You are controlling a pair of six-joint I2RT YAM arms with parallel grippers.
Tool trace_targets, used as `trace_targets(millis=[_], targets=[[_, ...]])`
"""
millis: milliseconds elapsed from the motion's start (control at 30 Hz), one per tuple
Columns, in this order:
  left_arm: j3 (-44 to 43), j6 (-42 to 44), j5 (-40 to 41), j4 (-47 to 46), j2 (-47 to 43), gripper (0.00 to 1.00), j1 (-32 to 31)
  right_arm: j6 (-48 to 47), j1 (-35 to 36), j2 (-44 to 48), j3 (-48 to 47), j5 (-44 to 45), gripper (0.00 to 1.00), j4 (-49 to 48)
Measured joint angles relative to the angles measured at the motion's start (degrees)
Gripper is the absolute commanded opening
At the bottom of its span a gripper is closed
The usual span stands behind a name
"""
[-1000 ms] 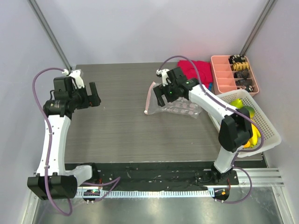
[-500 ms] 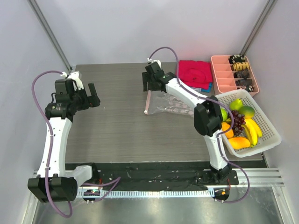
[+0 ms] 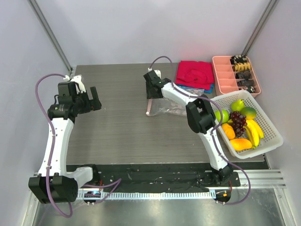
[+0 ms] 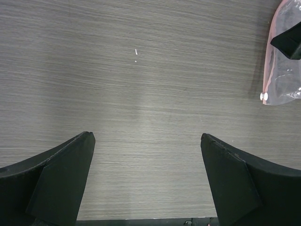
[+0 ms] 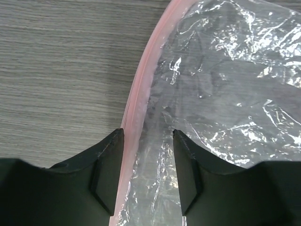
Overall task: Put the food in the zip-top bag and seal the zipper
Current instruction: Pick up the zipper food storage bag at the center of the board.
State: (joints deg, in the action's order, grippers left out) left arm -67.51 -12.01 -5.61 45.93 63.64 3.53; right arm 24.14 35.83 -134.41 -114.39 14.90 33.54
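The clear zip-top bag (image 3: 175,107) lies flat mid-table, its pink zipper (image 3: 149,101) on the left edge. My right gripper (image 3: 151,92) is down around the middle of that edge. In the right wrist view its jaws (image 5: 148,136) stand partly apart astride the zipper (image 5: 141,84) and crinkly bag (image 5: 225,84), not pinching them. The food (image 3: 239,123), grapes, green fruits, oranges and bananas, sits in the white mesh basket (image 3: 271,128) at right. My left gripper (image 3: 95,98) hovers wide open over bare table (image 4: 147,139), with the bag (image 4: 284,75) at far right.
A red cloth (image 3: 195,71) over a blue one lies at the back, beside a pink compartment tray (image 3: 225,75) with small items. The basket sits at the table's right edge, close to my right arm's elbow.
My right gripper has moved left along the bag to its zipper edge and its jaws have narrowed around it. The left arm has barely shifted.
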Motion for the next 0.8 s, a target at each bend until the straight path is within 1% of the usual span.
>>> trace_targets(millis=[133,200,233,300,367,400,467,533,567,633,667,700,800], targets=[[0.70,0.09,0.07,-0.02,0.00,1.00,0.00,0.04,0.00,-1.22,-0.87,-0.22,0.42,0.09],[0.92,0.17,0.11,-0.04,0.00,1.00,0.00,-0.04,0.00,-1.51,-1.18,-0.28,0.42,0.11],[0.98,0.20,0.15,-0.04,0.00,1.00,0.00,0.00,0.00,-1.62,-1.33,-0.35,0.42,0.11],[1.03,0.22,0.22,-0.04,0.00,1.00,0.00,0.00,0.00,-1.64,-1.44,-0.39,0.47,0.07],[1.03,0.24,0.28,-0.04,0.00,1.00,0.00,0.00,0.00,-1.66,-1.46,-0.39,0.48,0.09],[1.03,0.26,0.35,-0.04,0.02,1.00,0.00,0.04,-0.02,-1.73,-1.49,-0.39,0.46,0.09],[1.03,0.35,0.46,-0.04,0.13,1.00,0.00,0.02,0.00,-1.88,-1.55,-0.50,0.37,0.07],[1.03,0.42,0.48,-0.04,0.28,1.00,0.00,0.00,0.00,-2.10,-1.55,-0.94,0.31,0.09],[1.03,0.44,0.50,-0.04,0.39,1.00,0.00,0.20,0.00,-2.16,-1.55,-1.14,0.22,0.09],[1.03,0.46,0.55,-0.04,0.57,1.00,0.00,0.13,0.00,-2.25,-1.55,-1.60,0.15,0.13],[1.03,0.46,0.55,-0.04,0.70,1.00,0.00,0.42,-0.02,-2.25,-1.55,-1.84,0.07,0.17],[1.03,0.46,0.55,-0.04,0.83,1.00,0.00,0.52,-0.11,-2.25,-1.55,-2.23,0.02,0.15],[1.03,0.55,0.52,-0.04,1.14,1.00,0.00,1.14,-0.68,-2.25,-1.57,-4.04,0.01,0.24]])
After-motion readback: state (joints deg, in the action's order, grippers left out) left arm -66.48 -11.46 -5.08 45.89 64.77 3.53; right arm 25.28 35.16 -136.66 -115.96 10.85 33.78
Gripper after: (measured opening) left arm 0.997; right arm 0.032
